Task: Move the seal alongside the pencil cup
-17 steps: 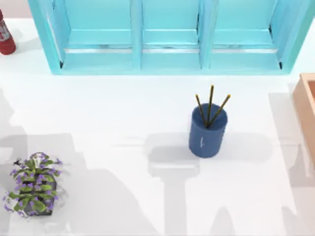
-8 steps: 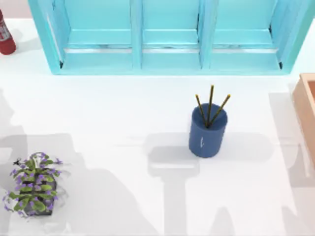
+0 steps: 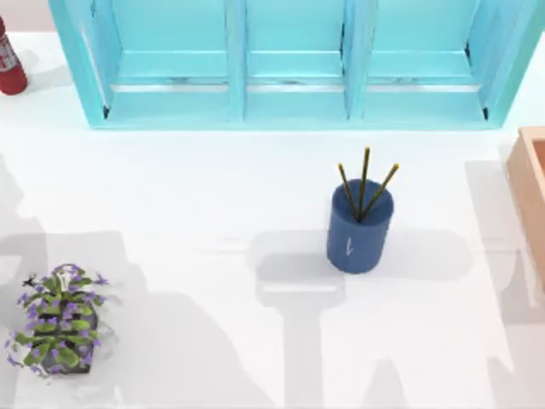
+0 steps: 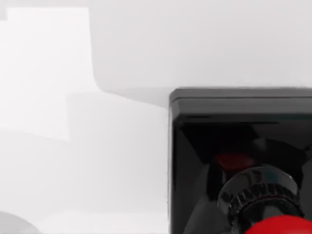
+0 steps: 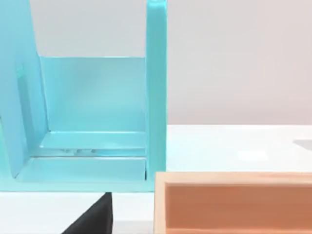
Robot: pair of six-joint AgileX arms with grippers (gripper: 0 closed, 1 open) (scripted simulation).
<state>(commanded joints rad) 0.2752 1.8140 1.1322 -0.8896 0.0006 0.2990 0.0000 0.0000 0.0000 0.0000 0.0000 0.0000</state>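
Turquoise shelf (image 3: 294, 64), white table (image 3: 187, 196), blue cup (image 3: 358, 228) right of centre.

Black, glossy and cut off by the left wrist view's edge, the seal (image 4: 241, 161) shows its square base, a ribbed collar and a sliver of red knob; where it sits on the table cannot be told. An orange box (image 3: 530, 192) and a red extinguisher (image 3: 10, 60) are cropped at the right and left edges. Three pencils (image 3: 364, 189) stick out of the cup. Neither gripper's opening can be told.
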